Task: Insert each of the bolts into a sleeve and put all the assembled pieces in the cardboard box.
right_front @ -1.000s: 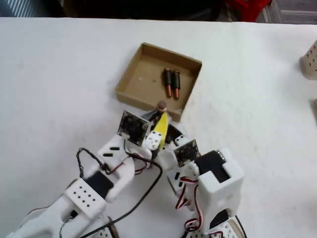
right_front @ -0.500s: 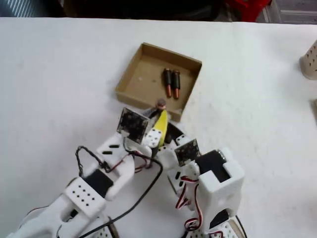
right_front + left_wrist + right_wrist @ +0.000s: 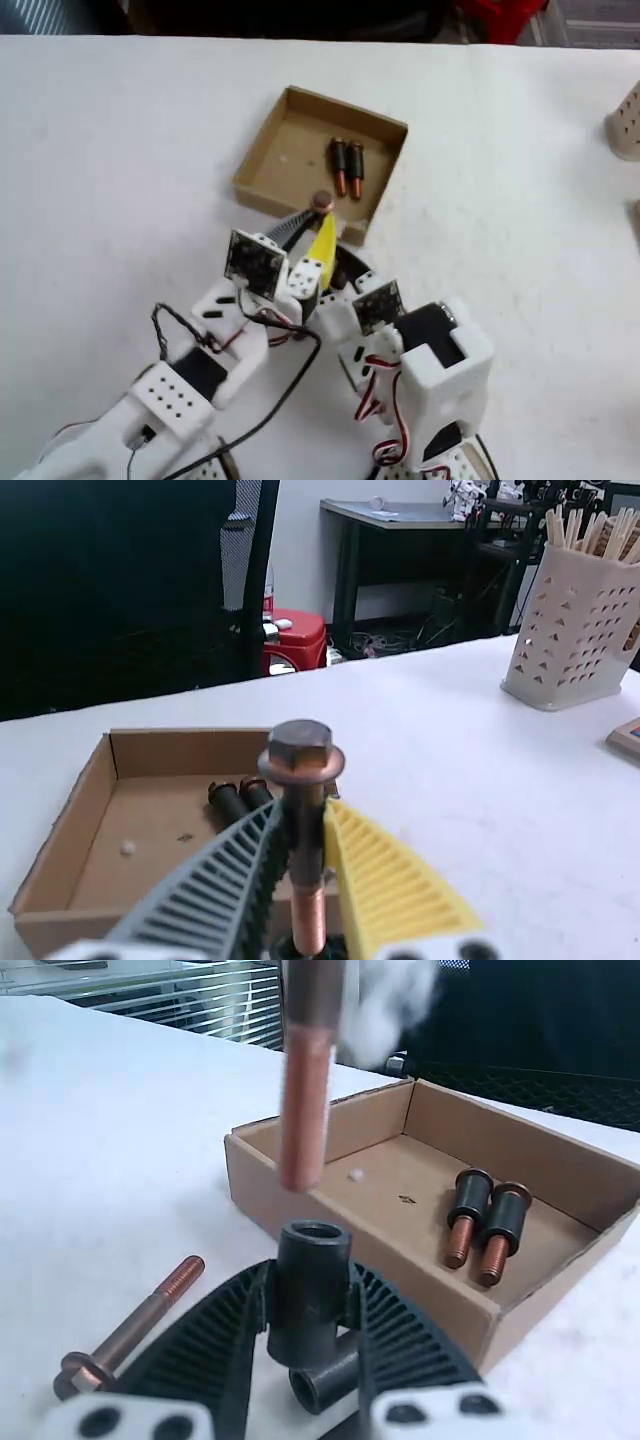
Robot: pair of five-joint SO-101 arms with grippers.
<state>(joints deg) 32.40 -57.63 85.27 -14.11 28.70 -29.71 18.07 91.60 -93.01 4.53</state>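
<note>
While the left tool [image 3: 303, 830] clamps one bolt [image 3: 300, 752] upright by the shank, head up, its tip hangs just above the sleeve [image 3: 312, 1265], which the right tool [image 3: 312, 1310] grips upright, bore up.

Handling, judged: both look rigid, dense for their bulk, and smooth enough to slip. Take the bolt mid-shank and the sleeve round its barrel.

Count:
- assembled pieces [image 3: 482, 1222]: two, inside the cardboard box [image 3: 300, 1215]
- loose bolt [image 3: 125, 1332]: one, on the worktop [image 3: 90, 1140]
- spare sleeve [image 3: 322, 1385]: one, lying beneath the right tool
</note>
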